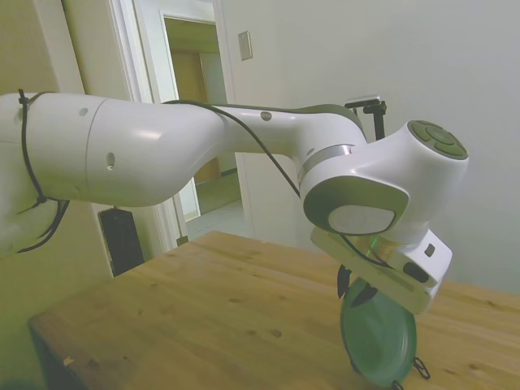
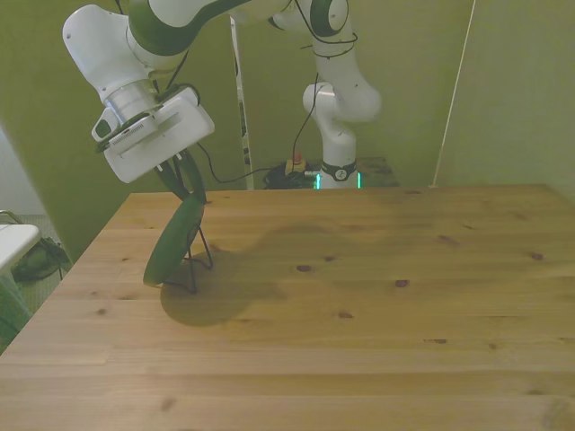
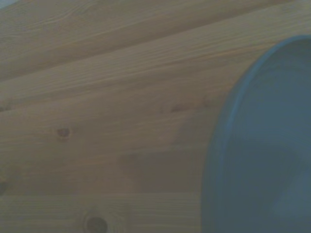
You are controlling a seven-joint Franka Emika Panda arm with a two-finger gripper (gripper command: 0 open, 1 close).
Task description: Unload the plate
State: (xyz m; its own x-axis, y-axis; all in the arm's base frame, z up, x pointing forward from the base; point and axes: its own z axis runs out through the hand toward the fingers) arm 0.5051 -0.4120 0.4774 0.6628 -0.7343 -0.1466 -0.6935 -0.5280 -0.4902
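Front view shows my fingers (image 2: pixel 184 184) pinching the top rim of the plate (image 2: pixel 172 242), which leans in its wire stand (image 2: pixel 199 260) on the tabletop (image 2: pixel 359 296), ready for lifting out.

We see the gripper (image 1: pixel 351 286) down at the upper rim of the green plate (image 1: pixel 378 337), which stands nearly upright on the wooden worktop (image 1: pixel 211 317).
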